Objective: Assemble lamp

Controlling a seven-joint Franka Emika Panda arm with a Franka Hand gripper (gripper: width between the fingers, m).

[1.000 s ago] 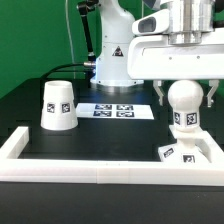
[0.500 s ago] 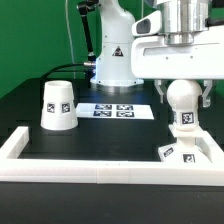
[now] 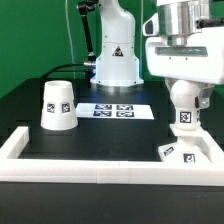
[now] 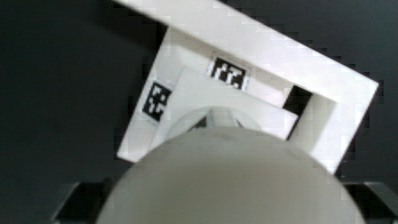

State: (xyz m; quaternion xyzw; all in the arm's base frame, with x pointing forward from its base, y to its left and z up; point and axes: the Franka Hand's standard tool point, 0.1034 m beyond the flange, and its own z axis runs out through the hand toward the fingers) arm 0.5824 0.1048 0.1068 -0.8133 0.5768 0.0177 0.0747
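Observation:
My gripper is shut on the round head of the white bulb and holds it upright over the flat square base at the exterior view's right. Whether the bulb's lower end touches the base I cannot tell. The tapered shade stands mouth down at the left, apart from the gripper. In the wrist view the bulb's head fills the frame between the dark fingers, with the tagged base beneath it.
The long white rail frame runs along the front and both sides of the black table; it also shows in the wrist view. The marker board lies at the back middle, before the robot's base.
My gripper, with the bulb in it, has shifted a little to the exterior view's right, over the base. The shade and the base have not moved.

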